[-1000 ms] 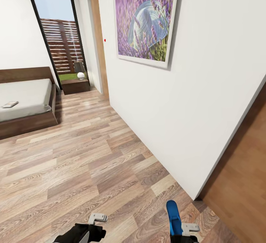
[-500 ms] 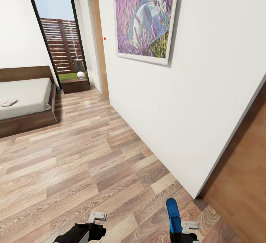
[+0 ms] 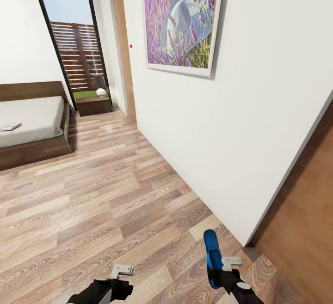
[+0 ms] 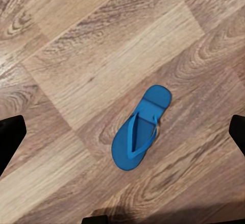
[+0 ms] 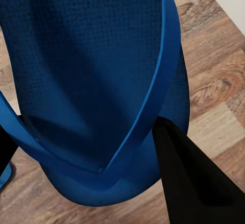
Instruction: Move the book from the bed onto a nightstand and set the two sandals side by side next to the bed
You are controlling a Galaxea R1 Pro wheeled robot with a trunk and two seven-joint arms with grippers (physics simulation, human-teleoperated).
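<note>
Sandal [image 3: 212,257] in the right gripper [image 3: 221,274] has just swung: compared with a second ago it sits higher and further left in the head view, the arm now angling in from the lower right, while the whole picture has slid slightly as the robot turns. The right wrist view shows the blue sole [image 5: 97,81] filling the space between the black fingers [image 5: 189,178], so the gripper is clamped on it. The left gripper [image 3: 121,276] hangs empty with its fingers spread wide; its wrist camera looks straight down on the second sandal [image 4: 141,127], lying flat on the wood-plank floor [image 4: 76,55] beneath it, untouched.

Relative to the bed [image 3: 32,128], everything else is far off: the robot stands well apart from its foot end, near the white wall with the lavender painting [image 3: 182,22]. The book [image 3: 10,126] lies on the bed's mattress, and a nightstand [image 3: 94,106] stands just beside the bed by the window. One sandal is secured; I judge the second pickup comes next, before the drive to the bed.
</note>
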